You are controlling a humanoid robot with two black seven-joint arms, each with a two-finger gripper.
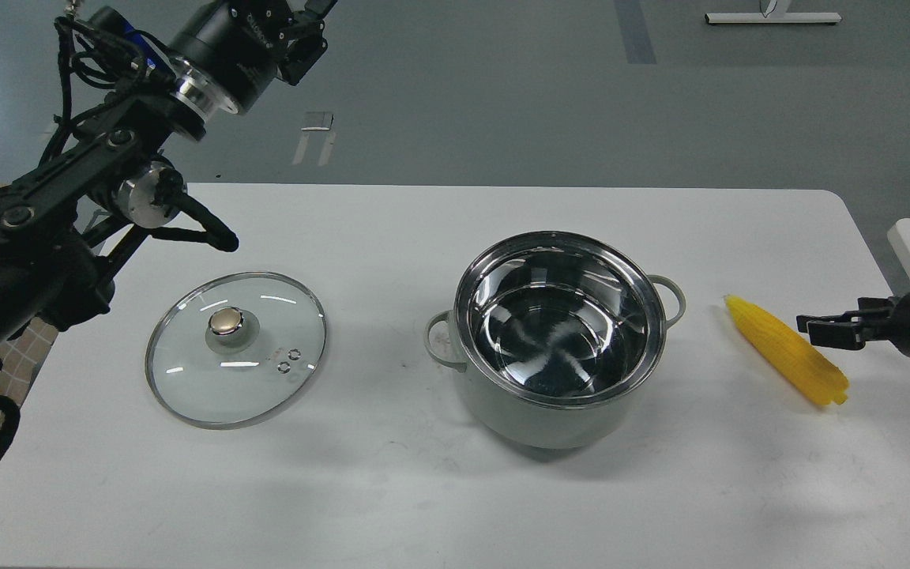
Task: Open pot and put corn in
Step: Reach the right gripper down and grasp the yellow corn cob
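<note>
The pale grey-green pot (538, 417) stands open and upright at the table's middle, its shiny steel inside empty. The yellow corn (775, 350) lies on the table to the pot's right, pointed end toward the pot. My right gripper (806, 325) comes in low from the right edge, its dark tip over the corn's thick half; I cannot tell whether it touches the corn, nor make out whether its fingers are open. My left gripper (309, 17) is raised high at the top left, far from the pot, its fingers cut by the top edge.
The round glass lid (265, 387) with its gold knob (227, 321) lies flat on the white table (392, 237), left of the pot. My left arm's elbow and cables hang over the table's far left corner.
</note>
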